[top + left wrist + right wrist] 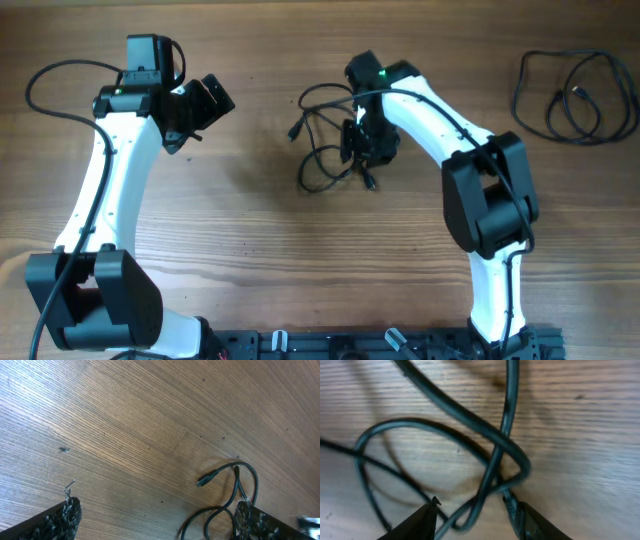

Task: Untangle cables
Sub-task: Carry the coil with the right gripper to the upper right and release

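The bench [250,230] is brown wood with thin lines running along it. The cables [322,140] are thin, black, smooth and bendy. They lie in a messy tangle of loops near the middle of the bench. One small plug [294,132] sticks out of the tangle on the left arm's side. The right gripper [358,150] hangs right over the tangle. Its rough black fingers [420,522] are a little apart, with crossed loops lying between them, not squeezed. The left gripper [205,103] is well off to the side of the tangle, spread wide and holding nothing. A second cable [575,90] lies in round loops far from the tangle, past the white right arm [430,120].
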You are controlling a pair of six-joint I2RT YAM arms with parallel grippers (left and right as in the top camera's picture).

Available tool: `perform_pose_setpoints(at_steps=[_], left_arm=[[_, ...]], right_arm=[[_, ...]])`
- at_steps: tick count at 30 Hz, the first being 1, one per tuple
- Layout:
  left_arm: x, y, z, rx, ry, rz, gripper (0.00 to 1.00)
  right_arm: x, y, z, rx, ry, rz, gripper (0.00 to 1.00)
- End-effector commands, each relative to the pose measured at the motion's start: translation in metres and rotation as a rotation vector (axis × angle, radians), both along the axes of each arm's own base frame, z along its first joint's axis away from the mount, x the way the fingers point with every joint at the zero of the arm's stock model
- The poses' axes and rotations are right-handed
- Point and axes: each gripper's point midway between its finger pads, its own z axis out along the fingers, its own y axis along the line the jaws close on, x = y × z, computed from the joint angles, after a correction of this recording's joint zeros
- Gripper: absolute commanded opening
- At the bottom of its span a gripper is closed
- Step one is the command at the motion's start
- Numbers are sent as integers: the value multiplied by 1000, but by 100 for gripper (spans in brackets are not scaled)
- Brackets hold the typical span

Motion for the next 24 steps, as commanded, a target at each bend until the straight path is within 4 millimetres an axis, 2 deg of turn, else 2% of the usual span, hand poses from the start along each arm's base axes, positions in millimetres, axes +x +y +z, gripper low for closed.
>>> perform_pose_setpoints(at_steps=[1,3,5,8,9,12,13,17,20,21,22,24], left_arm=[[-1,1,-6,6,17,15,100],[-1,1,-6,6,17,15,100],[-1,1,-6,6,17,15,100],[-1,1,-6,6,17,15,100],[-1,1,-6,6,17,15,100],[-1,1,-6,6,17,15,100],[-1,1,-6,6,17,15,100],[-1,1,-6,6,17,15,100],[-1,1,-6,6,17,15,100],[-1,1,-6,6,17,16,100],[-1,1,-6,6,17,15,100],[-1,1,-6,6,17,15,100]], right_arm=[[-17,17,-20,15,42,-41,51],[-17,18,-20,16,41,-36,46],[-17,19,-20,21,41,-36,37],[-14,22,-19,39,22,-6,15],[-12,23,-18,59,14,10,4],[8,17,0,92,-49,32,4],[18,13,12,107,-85,39,4],[58,-23,91,160,-274,27,4],[87,-82,182,179,-501,-47,4],[93,-110,210,167,-579,-104,4],[97,-138,231,142,-642,-162,4],[100,-192,259,86,-733,-274,4]])
